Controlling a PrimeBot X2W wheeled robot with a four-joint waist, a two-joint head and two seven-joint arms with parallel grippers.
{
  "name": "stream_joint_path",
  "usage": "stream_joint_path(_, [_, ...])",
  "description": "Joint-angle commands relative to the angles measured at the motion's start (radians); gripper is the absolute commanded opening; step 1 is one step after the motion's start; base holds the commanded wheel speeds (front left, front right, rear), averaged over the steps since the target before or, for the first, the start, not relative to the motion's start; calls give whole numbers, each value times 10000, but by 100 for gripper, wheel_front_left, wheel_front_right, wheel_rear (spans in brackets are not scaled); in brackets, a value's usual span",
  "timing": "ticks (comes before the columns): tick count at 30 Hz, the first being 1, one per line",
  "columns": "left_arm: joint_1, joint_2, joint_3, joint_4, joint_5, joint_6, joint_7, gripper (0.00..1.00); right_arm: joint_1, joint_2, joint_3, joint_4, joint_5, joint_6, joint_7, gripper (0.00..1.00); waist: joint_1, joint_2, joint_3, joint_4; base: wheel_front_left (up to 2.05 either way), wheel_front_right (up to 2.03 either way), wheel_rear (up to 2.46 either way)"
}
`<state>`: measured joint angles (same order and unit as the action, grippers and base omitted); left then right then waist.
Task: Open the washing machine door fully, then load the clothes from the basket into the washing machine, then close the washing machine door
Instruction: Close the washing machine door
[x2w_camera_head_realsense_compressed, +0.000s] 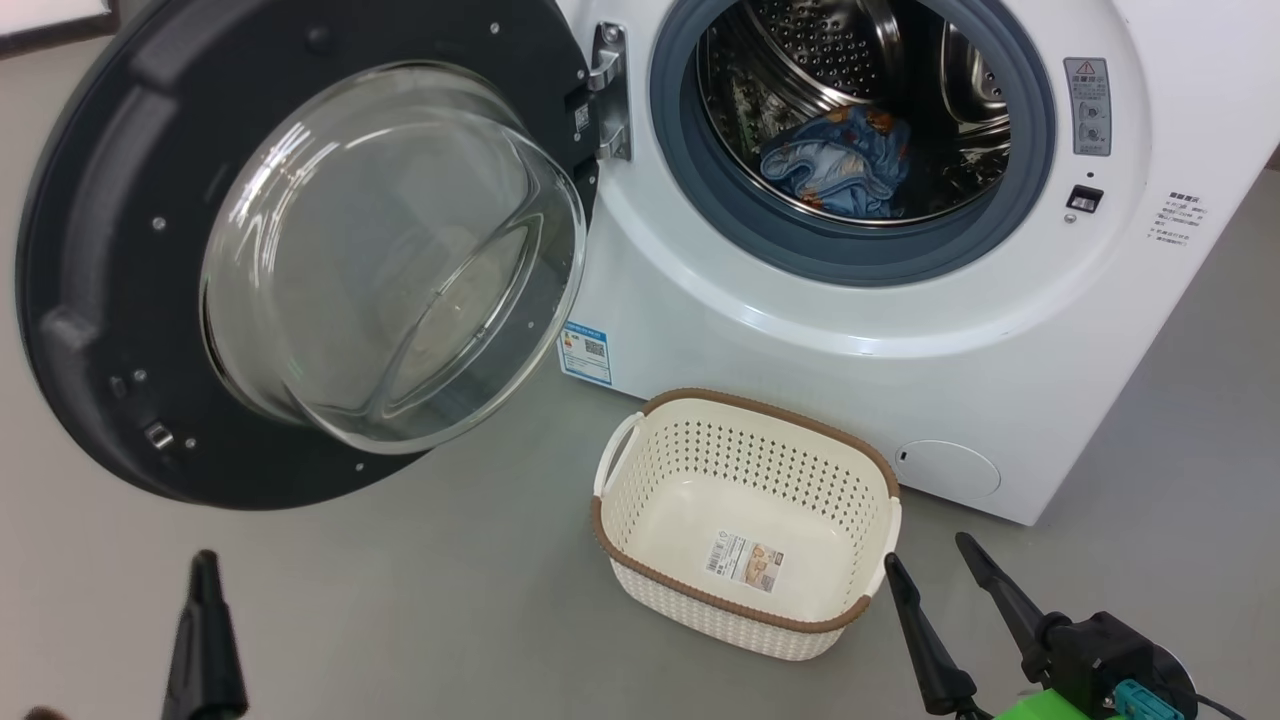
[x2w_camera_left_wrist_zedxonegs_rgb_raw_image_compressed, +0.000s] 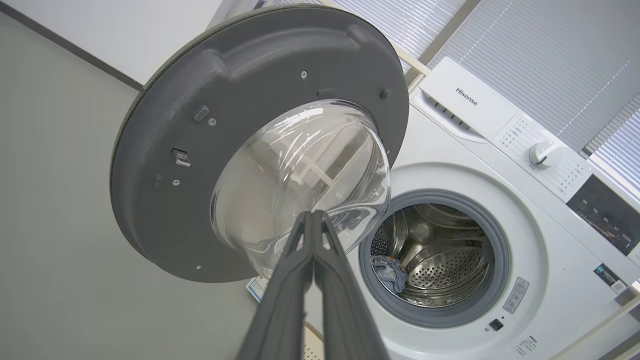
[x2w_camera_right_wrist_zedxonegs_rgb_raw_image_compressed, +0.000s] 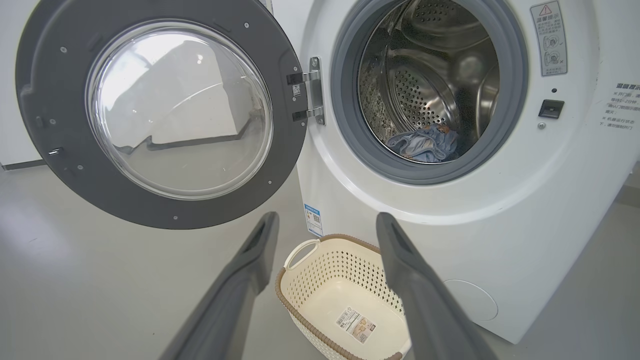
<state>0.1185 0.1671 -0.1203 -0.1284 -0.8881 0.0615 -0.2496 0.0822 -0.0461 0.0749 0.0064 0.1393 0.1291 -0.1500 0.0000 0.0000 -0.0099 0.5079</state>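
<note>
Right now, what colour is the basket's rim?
Brown, with a woven look, around the cream basket; the head view shows it best.

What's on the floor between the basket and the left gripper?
Nothing. The head view shows bare grey floor between the basket and the left gripper.

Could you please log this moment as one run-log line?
door open | clothes in washing machine | basket holds no clothes | left tool shut | right tool open

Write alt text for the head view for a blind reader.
A white washing machine stands with its door swung open leftward and blue clothes in its drum. An empty cream basket sits on the floor before it; low in frame, the left gripper is shut, the right gripper open.
</note>
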Motion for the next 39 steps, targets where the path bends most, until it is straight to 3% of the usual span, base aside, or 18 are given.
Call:
stream_joint_path(1, [-202,-178,640,-356,-631,-353,-122,0,-226,-41,198,-308,28,16,20,100,0,0,2,13,0,0,0])
stream_joint_path(4, [-182,-744,1261,-631,-2856,-1219,-109,0,-236,-41,205,-342,28,16,37,100,0,0,17,13,0,0,0])
stream_joint_path(6, [-203,-933,1601,-883,-4473,-1531,-22,0,-242,-41,203,-367,26,16,50,100,0,0,42,11,0,0,0])
stream_joint_path(12, [-515,-1105,2734,-1681,-8314,-1854,109,0,-250,-41,131,-458,16,16,100,100,0,0,153,13,0,0,0])
stream_joint_path(16, [-1133,-983,3754,-1934,-9764,-1895,266,0,-271,-41,95,-535,-8,16,135,100,0,0,261,15,0,0,0])
stream_joint_path(20, [-2112,-94,4737,-1397,-10338,-1883,471,0,-304,-41,58,-646,-74,16,196,100,0,0,409,1,0,0,0])
stream_joint_path(25, [-3651,1290,5263,149,-10591,-1503,801,0,-427,-41,50,-763,-177,16,300,100,0,0,638,-82,0,0,0])
stream_joint_path(32, [-5658,3175,4958,3056,-10333,-812,1577,0,-684,-134,153,-853,-275,16,438,100,0,0,1033,-313,0,0,0])
stream_joint_path(39, [-6878,4240,4224,5323,-9855,-378,2354,0,-858,-252,232,-882,-267,16,474,100,0,0,1288,-539,0,0,0])
